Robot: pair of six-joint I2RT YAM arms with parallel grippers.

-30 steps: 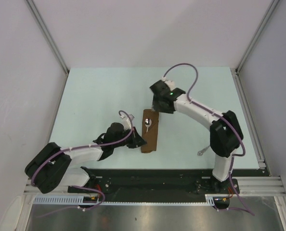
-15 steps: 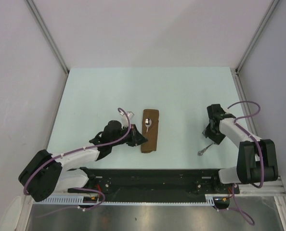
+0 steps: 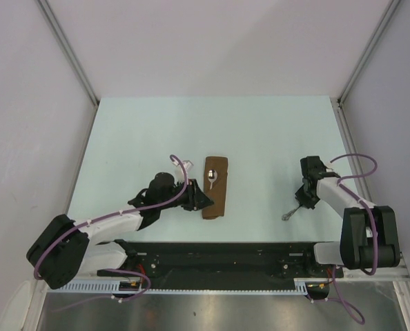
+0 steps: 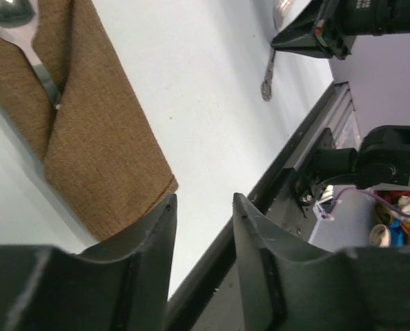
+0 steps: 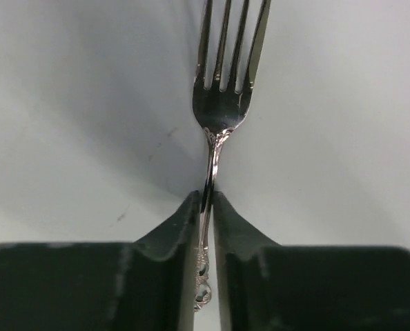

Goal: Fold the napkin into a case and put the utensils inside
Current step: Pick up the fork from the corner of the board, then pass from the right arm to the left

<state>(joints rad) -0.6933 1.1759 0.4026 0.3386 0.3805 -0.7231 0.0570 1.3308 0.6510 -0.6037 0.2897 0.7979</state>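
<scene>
The napkin (image 3: 216, 193) is lying folded into a narrow brown strip near the middle of the table (image 3: 150, 131), running from near to far. The spoon (image 3: 212, 177) is resting at its far end: only the bowl and neck are showing, while the handle is disappearing under a diagonal flap of cloth. In the left wrist view the bowl (image 4: 12, 14) is being cut off by the top edge.

The left gripper (image 4: 203, 207) is hovering at the napkin's near left corner, its jaws standing partly apart with only bare table and the frame rail showing between them. Whether a finger (image 4: 153, 241) is touching the cloth is hard to tell.

Well to the right, the right gripper (image 5: 206, 201) is pinching the fork (image 5: 222, 103) by its handle, jaws closed narrowly on the metal. The tine tips are running off the top of the right wrist view, and the handle's end is showing in the gap between the fingers (image 5: 170, 234). From above, only a short silver stub of the fork (image 3: 288, 215) is poking out left of the right gripper (image 3: 303, 203), too small to tell which end.
</scene>
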